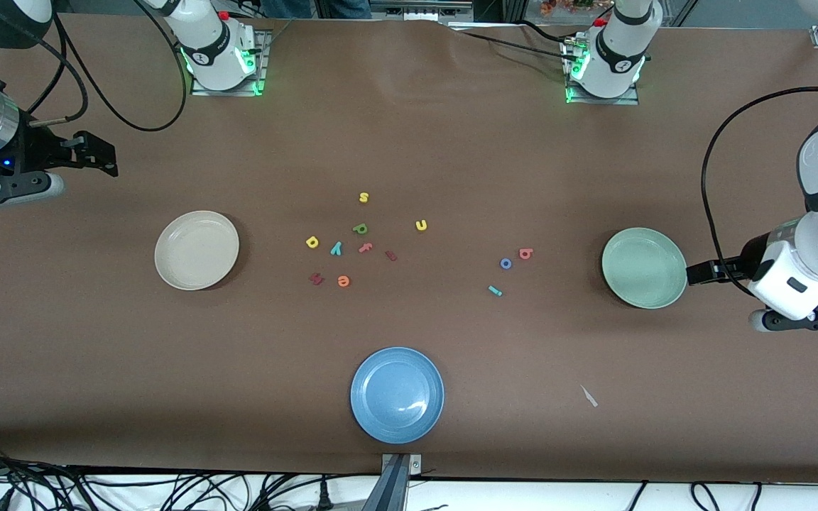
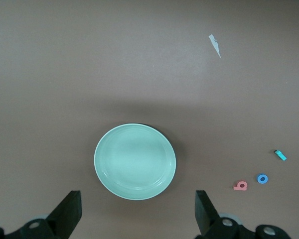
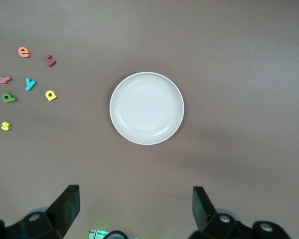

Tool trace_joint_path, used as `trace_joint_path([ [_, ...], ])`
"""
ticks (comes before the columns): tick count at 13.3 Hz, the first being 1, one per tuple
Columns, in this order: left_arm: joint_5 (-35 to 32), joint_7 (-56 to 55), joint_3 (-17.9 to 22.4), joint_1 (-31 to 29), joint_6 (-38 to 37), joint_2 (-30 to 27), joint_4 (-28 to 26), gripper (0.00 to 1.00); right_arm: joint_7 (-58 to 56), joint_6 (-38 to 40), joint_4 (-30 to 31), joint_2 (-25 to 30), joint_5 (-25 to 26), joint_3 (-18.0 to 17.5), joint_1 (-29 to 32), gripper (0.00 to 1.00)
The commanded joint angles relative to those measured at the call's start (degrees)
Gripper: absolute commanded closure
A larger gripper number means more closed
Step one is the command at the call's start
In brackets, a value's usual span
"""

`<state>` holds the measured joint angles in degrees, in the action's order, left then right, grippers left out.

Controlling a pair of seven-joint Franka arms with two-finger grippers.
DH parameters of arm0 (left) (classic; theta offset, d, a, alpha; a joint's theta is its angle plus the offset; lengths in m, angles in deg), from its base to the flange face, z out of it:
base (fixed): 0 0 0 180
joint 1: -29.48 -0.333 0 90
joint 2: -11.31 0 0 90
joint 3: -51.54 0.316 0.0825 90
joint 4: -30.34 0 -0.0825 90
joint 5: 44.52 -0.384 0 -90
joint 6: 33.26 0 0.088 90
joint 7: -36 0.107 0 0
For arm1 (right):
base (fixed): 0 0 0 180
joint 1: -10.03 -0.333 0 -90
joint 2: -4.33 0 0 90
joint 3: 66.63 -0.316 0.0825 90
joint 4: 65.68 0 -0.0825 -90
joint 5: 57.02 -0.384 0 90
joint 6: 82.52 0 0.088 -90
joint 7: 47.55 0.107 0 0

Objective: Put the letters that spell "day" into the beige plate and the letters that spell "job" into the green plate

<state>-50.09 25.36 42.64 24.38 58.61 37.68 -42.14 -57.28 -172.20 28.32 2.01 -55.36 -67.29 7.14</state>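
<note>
Nothing is sorted yet: both plates, beige (image 1: 197,250) and green (image 1: 644,267), look empty, letters lie on the tabletop between them, and both pincers, left (image 2: 138,209) and right (image 3: 135,204), hover spread, so a first pick comes next.

No printed text readable; only toy letters (image 1: 363,241) themselves, scattered on table (image 1: 451,156)

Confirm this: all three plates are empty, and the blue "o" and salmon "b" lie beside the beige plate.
Not quite. The blue "o" and salmon "b" lie beside the green plate, not the beige plate, as the front view shows. All three plates, blue plate included, are indeed empty.
</note>
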Motion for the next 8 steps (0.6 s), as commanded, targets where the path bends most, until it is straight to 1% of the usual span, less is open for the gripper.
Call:
trace_joint_path([
  [1, -0.9, -0.2, -0.2, -0.4, 0.6, -1.7, -2.0, 0.00, -0.7, 1.1, -1.0, -0.3, -1.1, 0.3, -0.2, 0.01],
  [8, -0.9, -0.2, -0.2, -0.4, 0.6, -1.7, -2.0, 0.00, -0.7, 1.4, -0.8, -0.3, -1.1, 0.3, -0.2, 0.00],
])
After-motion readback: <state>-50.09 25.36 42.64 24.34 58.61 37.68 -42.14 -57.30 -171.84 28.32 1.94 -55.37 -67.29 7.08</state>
